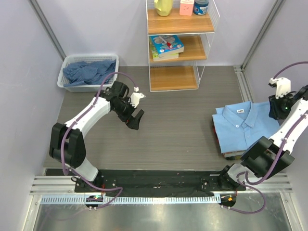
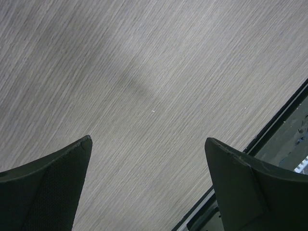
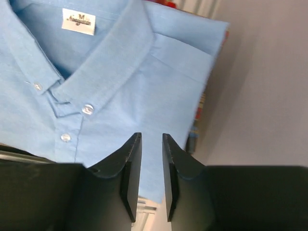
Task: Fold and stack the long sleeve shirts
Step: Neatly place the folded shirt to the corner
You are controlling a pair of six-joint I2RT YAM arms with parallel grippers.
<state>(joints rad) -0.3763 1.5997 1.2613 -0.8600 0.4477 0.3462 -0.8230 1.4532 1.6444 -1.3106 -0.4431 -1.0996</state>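
Note:
A folded plain light blue shirt [image 1: 243, 127] with a white neck label [image 1: 240, 110] lies on top of a stack at the right of the table. A plaid edge [image 1: 231, 155] shows under it. In the right wrist view the shirt [image 3: 120, 72] fills the left and middle of the frame, collar up, with the plaid edge [image 3: 198, 115] at its side. My right gripper [image 1: 275, 109] [image 3: 151, 137] hovers over the shirt's right edge, jaws nearly together and holding nothing. My left gripper [image 1: 135, 122] [image 2: 148, 139] is open and empty above bare table. Darker blue shirts [image 1: 89, 72] lie crumpled in a basket.
The white basket [image 1: 61, 79] stands at the back left by the wall. A wire-and-wood shelf unit [image 1: 173, 77] with books and small items stands at the back centre. A black strip and metal rail [image 1: 154, 185] run along the near edge.

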